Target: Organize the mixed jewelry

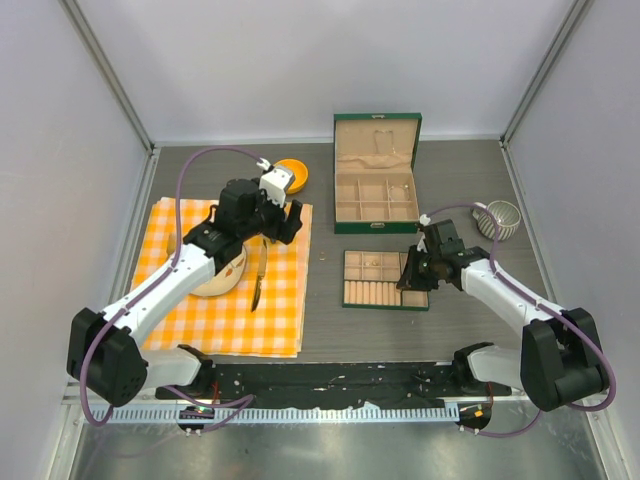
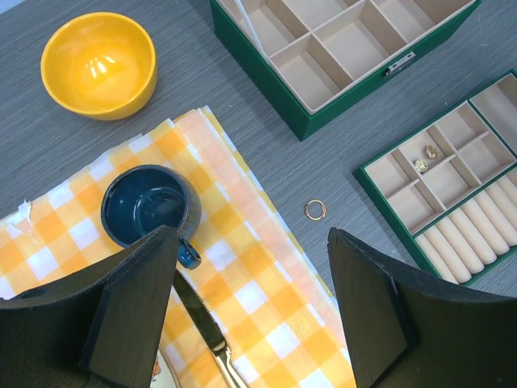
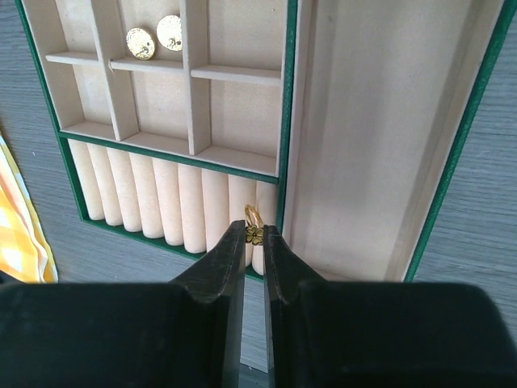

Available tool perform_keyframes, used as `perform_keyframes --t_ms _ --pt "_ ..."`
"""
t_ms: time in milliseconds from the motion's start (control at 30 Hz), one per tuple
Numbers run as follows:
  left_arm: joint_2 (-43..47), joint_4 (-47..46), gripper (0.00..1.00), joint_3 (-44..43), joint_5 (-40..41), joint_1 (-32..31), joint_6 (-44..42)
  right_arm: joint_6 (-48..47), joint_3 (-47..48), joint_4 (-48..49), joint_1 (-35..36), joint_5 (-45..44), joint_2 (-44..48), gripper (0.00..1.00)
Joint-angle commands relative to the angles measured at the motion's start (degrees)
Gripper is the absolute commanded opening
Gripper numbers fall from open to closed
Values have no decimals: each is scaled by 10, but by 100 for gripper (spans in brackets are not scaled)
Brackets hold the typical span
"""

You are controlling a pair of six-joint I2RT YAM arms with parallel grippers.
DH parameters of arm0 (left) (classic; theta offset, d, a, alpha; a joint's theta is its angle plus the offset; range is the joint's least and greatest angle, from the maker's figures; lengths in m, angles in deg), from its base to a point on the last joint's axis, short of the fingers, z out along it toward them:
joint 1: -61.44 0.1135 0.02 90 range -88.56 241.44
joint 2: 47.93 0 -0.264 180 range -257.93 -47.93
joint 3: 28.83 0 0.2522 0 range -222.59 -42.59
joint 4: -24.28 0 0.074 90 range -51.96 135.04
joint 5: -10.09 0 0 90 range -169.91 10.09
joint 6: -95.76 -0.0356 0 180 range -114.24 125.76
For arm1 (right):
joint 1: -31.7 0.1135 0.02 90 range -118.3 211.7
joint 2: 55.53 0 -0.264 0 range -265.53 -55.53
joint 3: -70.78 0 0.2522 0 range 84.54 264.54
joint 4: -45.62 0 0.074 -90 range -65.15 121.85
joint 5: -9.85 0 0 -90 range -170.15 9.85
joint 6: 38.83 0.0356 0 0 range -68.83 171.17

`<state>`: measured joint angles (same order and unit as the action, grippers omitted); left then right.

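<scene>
My right gripper (image 3: pixel 254 232) is shut on a small gold ring with a clover charm (image 3: pixel 253 216), held over the rightmost ring rolls of the green compartment tray (image 3: pixel 71 174). In the top view the right gripper (image 1: pixel 410 276) is over the tray's (image 1: pixel 344 280) right part. Two small gold pieces (image 3: pixel 154 37) lie in one tray compartment. Another small gold ring (image 2: pixel 314 210) lies on the grey table between cloth and tray. My left gripper (image 2: pixel 250 234) is open and empty above the checked cloth (image 2: pixel 266 299). No silvery hoop bracelet is in view.
An open green jewelry box (image 1: pixel 376 185) stands behind the tray. A knife (image 2: pixel 198 319), a dark blue cup (image 2: pixel 148 204) and a white dish (image 1: pixel 222 275) sit on the cloth. A yellow bowl (image 2: pixel 98 63) is at the back, a white ribbed cup (image 1: pixel 499 218) at the right.
</scene>
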<state>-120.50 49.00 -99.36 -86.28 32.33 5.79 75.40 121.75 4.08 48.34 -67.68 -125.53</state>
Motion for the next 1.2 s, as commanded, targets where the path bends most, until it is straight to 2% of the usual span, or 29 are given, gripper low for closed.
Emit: perform_keyframes --t_ms 0,1167 --pt "16 -31 79 3 -10 4 5 12 -5 18 -3 15 7 1" --pt "10 -33 79 5 -26 4 8 31 3 18 -21 -17 -38 1"
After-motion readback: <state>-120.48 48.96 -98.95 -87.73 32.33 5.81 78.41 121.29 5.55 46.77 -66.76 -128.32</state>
